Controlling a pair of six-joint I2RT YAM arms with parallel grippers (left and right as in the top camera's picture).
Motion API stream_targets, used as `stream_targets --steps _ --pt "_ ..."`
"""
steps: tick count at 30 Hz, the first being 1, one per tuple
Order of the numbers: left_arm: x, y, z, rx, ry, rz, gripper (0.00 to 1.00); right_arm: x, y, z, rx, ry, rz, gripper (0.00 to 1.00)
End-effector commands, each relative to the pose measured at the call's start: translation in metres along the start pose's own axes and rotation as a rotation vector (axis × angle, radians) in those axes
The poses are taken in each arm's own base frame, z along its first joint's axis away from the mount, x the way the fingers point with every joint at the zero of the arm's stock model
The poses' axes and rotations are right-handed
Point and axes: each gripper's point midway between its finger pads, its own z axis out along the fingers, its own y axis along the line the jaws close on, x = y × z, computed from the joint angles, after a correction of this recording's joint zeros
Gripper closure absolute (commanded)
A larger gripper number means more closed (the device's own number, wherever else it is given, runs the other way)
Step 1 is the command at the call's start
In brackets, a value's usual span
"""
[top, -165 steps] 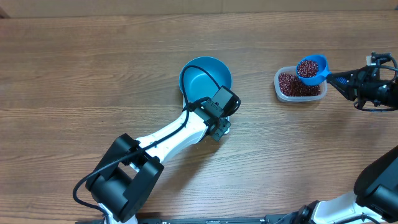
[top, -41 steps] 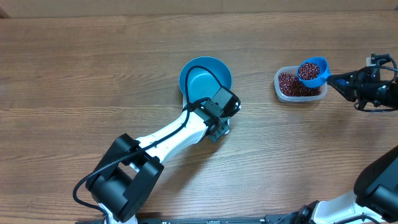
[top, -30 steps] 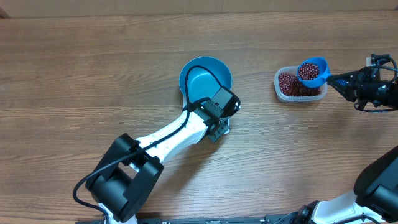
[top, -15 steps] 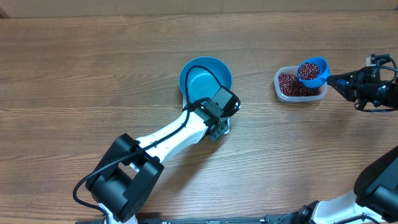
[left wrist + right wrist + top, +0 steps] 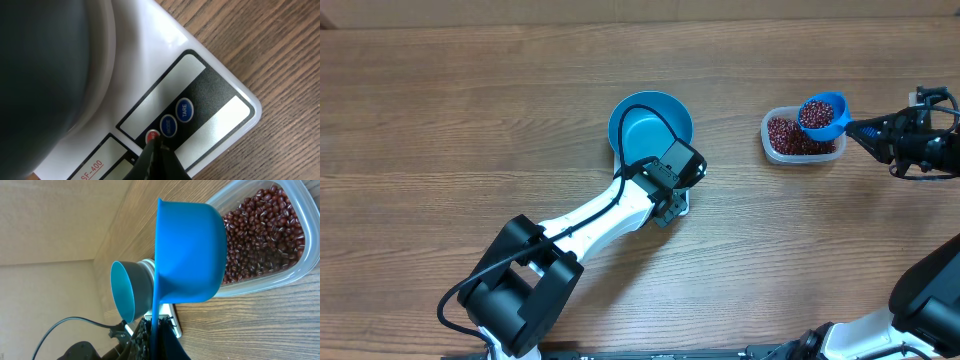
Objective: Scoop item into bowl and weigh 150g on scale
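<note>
Left wrist only, closed left gripper (image 5: 153, 146) at red button (image 5: 151, 134) of scale (image 5: 142, 45), overhead, right gripper (image 5: 868, 128) clamping scoop (image 5: 830, 122) of beans (image 5: 814, 113)

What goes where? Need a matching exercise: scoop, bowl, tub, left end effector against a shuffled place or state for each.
Column 1
1. scoop
2. bowl
3. tub
4. left end effector

Column 2
A. sitting on the scale
B. shut, tips at the red button
C. resting on the table, beans inside
D. held above the tub, loaded with beans

Pairs: 1-D, 2-A, 3-C, 4-B
</note>
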Motion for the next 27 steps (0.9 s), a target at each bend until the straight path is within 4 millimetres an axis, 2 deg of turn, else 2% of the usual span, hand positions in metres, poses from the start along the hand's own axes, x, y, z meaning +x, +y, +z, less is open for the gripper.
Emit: stream_targets --steps 1,27 --pt "-0.0022 0.0046 0.0019 -0.015 -0.001 0.012 0.96 -0.0012 0.0019 0.0012 -0.018 0.001 -0.013 0.96" --pt "-0.0023 0.0039 0.0081 -0.016 0.0 0.012 0.96 -0.0013 0.0014 0.0011 -0.015 0.001 -0.013 0.96"
